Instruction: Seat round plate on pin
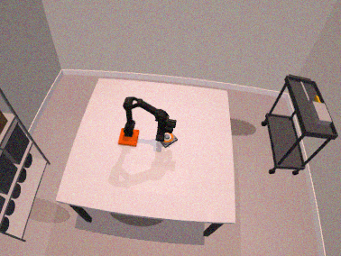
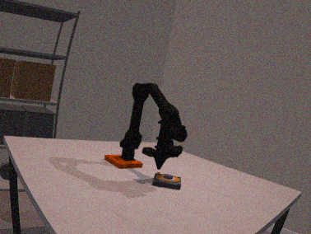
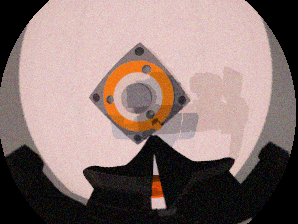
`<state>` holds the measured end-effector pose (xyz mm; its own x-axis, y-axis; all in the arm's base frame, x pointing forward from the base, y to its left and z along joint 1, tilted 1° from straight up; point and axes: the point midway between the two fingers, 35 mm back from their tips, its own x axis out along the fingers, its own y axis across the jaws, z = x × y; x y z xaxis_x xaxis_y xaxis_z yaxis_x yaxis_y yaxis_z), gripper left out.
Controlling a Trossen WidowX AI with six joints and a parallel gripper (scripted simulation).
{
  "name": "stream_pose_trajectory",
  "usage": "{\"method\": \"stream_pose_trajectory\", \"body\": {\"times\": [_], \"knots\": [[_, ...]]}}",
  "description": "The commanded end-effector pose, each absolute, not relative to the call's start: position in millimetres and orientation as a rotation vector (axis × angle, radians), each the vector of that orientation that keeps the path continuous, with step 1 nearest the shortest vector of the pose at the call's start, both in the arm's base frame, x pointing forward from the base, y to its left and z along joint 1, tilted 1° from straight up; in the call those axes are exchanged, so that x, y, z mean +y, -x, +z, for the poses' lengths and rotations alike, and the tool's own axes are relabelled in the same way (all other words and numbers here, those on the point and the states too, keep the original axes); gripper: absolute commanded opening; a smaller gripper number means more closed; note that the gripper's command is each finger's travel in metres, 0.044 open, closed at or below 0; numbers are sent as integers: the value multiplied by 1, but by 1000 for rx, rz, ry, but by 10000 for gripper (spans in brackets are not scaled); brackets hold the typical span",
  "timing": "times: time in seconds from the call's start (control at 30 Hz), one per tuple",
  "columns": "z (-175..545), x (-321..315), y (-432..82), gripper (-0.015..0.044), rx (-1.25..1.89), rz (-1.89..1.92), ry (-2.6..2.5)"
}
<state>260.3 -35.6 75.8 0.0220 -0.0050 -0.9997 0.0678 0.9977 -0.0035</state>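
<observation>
The round orange plate (image 1: 170,134) (image 2: 175,179) (image 3: 112,82) with a pale inner ring sits around the grey post (image 3: 138,96) on the square dark base (image 1: 169,144) (image 2: 166,185) (image 3: 145,55). In the wrist view the orange tab (image 3: 159,126) is at the plate's lower right, in shadow, with a hole beside it. A small dark mark lies between that hole and the tab; I cannot tell if it is the pin. The plate's tilt is too small to read. My gripper (image 2: 159,168) (image 3: 153,138) is shut and empty, its tips above the base's near edge on the tab side.
The base stands on the pale table (image 1: 194,180) (image 2: 95,210) (image 3: 65,110). The arm's orange mount (image 1: 128,137) (image 2: 123,161) is to the left of it in the top and exterior views. A dark cart (image 1: 311,108) and shelving (image 1: 18,180) (image 2: 62,78) stand off the table.
</observation>
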Motion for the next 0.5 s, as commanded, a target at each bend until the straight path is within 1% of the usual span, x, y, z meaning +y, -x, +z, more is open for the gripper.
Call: {"method": "stream_pose_trajectory", "body": {"times": [0.0, 0.17, 0.2, 0.47], "knots": [[98, -36, -261, 0, 1538, -57, -43], [110, -35, -260, 0, 1538, -57, -43], [101, -35, -261, 0, 1541, -55, -47], [101, -35, -261, 0, 1541, -55, -47]]}}
